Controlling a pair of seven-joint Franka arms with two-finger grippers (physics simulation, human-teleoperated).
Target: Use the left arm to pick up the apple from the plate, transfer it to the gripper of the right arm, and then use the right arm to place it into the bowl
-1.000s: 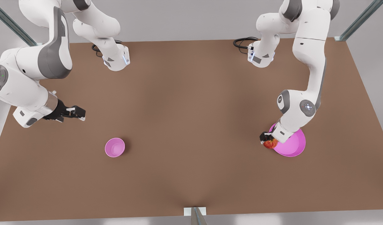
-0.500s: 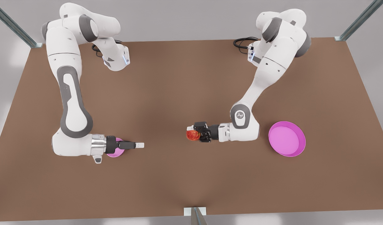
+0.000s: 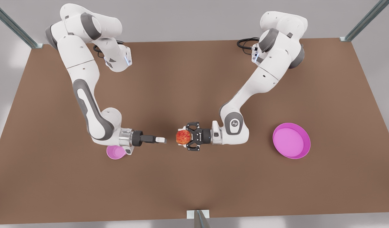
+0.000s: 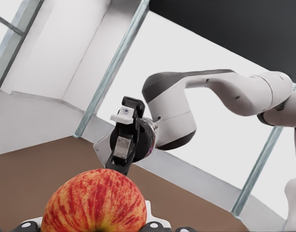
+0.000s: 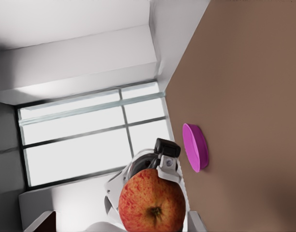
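The left gripper (image 3: 182, 137), on the front view's right, holds the apple (image 3: 183, 136) above the middle of the tabletop (image 3: 194, 79), its fingers pinching the fruit from two sides. The apple is round, with no clear long axis; the right wrist view shows its dimpled end (image 5: 155, 211) facing the right gripper, which the front view does not reveal. The right gripper (image 3: 162, 139) points horizontally at the apple, just apart from it; whether its fingers are spread or pressed together I cannot tell. The bowl (image 3: 114, 153) sits partly under the right wrist. The plate (image 3: 291, 140) lies well apart on the front view's right.
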